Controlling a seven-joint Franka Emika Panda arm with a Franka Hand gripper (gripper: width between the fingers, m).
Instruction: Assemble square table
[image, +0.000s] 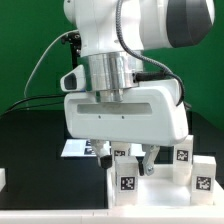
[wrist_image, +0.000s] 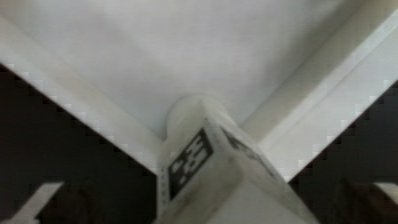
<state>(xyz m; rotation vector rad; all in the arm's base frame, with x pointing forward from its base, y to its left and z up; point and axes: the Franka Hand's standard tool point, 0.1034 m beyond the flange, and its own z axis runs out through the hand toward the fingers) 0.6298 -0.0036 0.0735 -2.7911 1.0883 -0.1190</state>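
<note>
Several white legs are standing upright on the square slab (image: 150, 185), which is lying on the black worktop (image: 30, 140) beneath the arm. You are holding the tool (image: 136, 160) low over that slab, and in the wrist view its fingers (wrist_image: 45, 200) are showing wide apart at the edges of the picture, gripping nothing. One leg (wrist_image: 214, 160) is rising between them with its tag facing the camera, its upper end pointing up toward the wrist. It appears to be standing free against the slab's pale underside (wrist_image: 178, 60). Whether it is fully seated in the slab, the pictures are not showing.

Judging by this, you are preparing to close the fingers on the leg. Do it well as follows:

- Be keeping the tool lined up with the leg's axis, so neither finger is dragging the leg sideways.
- Be keeping the fingers spread until they are on either side of the leg.
- Be watching the neighbouring tagged legs (image: 127, 182) near the slab's front edge and the pair (image: 184, 155) toward the exterior view's right; they are close to the tool.
- Be checking that the slab is not shifting against the marker board (image: 75, 148) lying just behind it.
</note>
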